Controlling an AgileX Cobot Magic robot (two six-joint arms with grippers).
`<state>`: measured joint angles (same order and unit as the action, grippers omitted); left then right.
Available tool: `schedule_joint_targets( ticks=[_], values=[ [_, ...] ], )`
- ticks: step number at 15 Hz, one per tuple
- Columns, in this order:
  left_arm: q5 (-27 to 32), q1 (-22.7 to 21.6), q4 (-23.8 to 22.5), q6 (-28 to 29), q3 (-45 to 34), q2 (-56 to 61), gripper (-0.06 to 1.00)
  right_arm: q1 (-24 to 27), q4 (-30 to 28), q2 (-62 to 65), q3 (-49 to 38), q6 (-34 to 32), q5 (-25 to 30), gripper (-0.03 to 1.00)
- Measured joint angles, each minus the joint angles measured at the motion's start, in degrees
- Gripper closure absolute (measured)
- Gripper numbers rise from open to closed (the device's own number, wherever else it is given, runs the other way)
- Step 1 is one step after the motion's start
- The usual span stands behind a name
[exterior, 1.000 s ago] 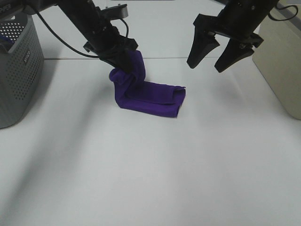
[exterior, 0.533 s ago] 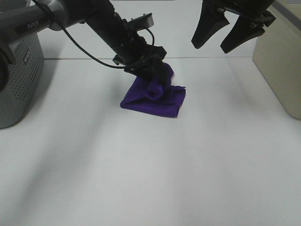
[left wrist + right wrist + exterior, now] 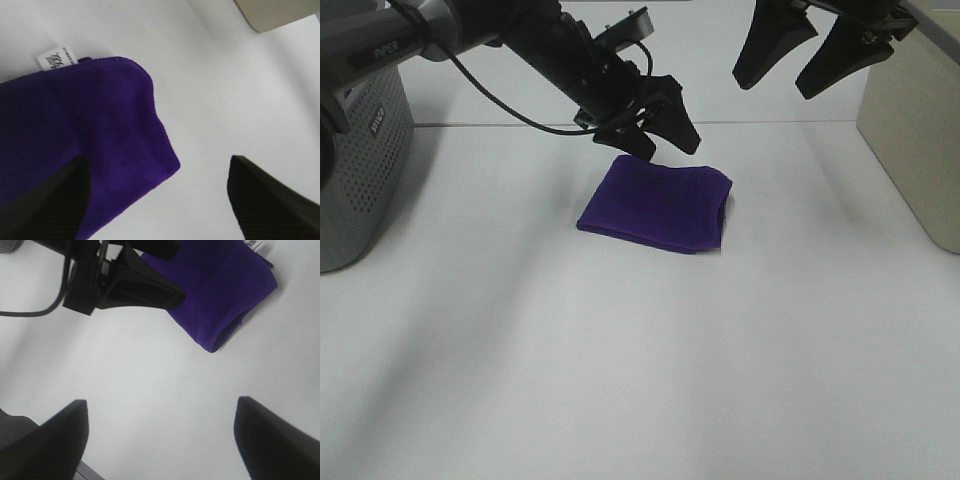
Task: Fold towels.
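Observation:
The deep purple towel lies folded flat in a small rectangle on the white table, its white tag at the right edge. My left gripper is open and empty, just above the towel's far edge. In the left wrist view the towel and its tag lie below the open fingers. My right gripper is open and empty, high at the far right. The right wrist view shows the towel and the left gripper beside it.
A grey perforated basket stands at the left edge. A beige box stands at the right edge. The white table stretches toward the front.
My left gripper carried the raised towel end over to the right, let it go and opened; the towel now lies flat and folded. My right gripper rose up and away.

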<state>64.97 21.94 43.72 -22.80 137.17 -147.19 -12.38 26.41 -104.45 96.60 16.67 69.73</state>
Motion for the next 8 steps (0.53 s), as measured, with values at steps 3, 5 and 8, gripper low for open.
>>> schedule_joint_targets(
  ticks=[3, 5, 8],
  values=[
    [3.38, -1.95, -13.06, 7.10, 3.78, 2.75, 0.24, 0.00, -1.09, 0.00, 0.00, -0.57, 0.00, 0.18],
    [4.13, -2.46, -26.18, 16.16, 7.05, 4.07, 0.24, 0.00, -2.98, 0.00, 0.00, -2.01, 0.00, 0.18],
    [4.41, -6.19, -37.64, 23.49, 7.62, 10.20, 0.24, 0.17, -12.95, 2.41, 0.00, -7.51, 0.11, 0.18]
  ],
)
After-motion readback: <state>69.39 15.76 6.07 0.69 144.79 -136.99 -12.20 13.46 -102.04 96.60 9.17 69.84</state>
